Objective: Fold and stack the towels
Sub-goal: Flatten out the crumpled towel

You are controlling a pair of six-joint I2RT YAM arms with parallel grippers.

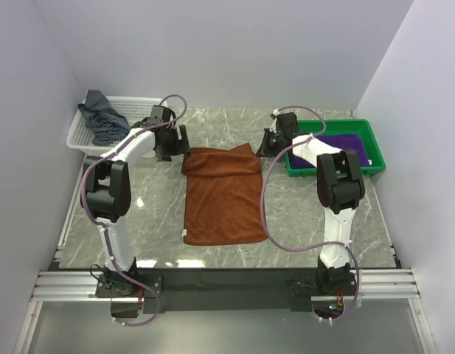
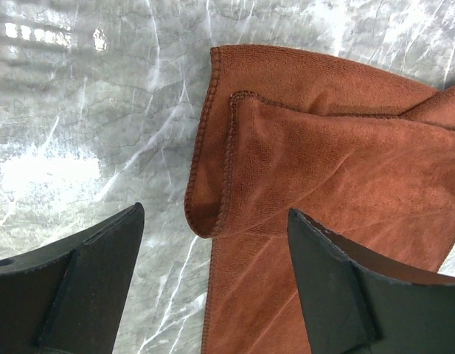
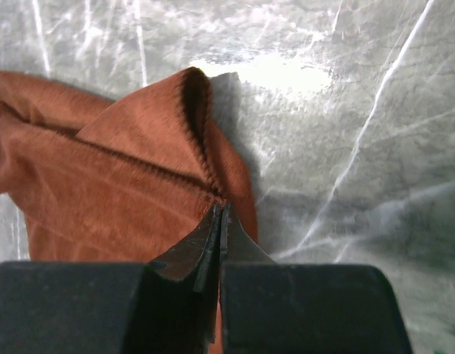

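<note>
Rust-brown towel (image 1: pixel 221 199) lies on the marble table (image 1: pixel 157 214), long axis running away from the arm bases, far edge doubled over.
Right gripper (image 3: pixel 220 210) is pinched closed on the far right corner. Left gripper (image 2: pixel 212 214) hangs spread wide over the far left corner, which sits between its fingers, apparently untouched. Each arm is nearest its own corner, so the next move likely turns on the left closing there.

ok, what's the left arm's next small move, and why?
Probably lower the left gripper and close it on the folded corner of the rust towel. Its jaws stand open either side of that corner, while the right gripper is shut on the opposite one.
</note>
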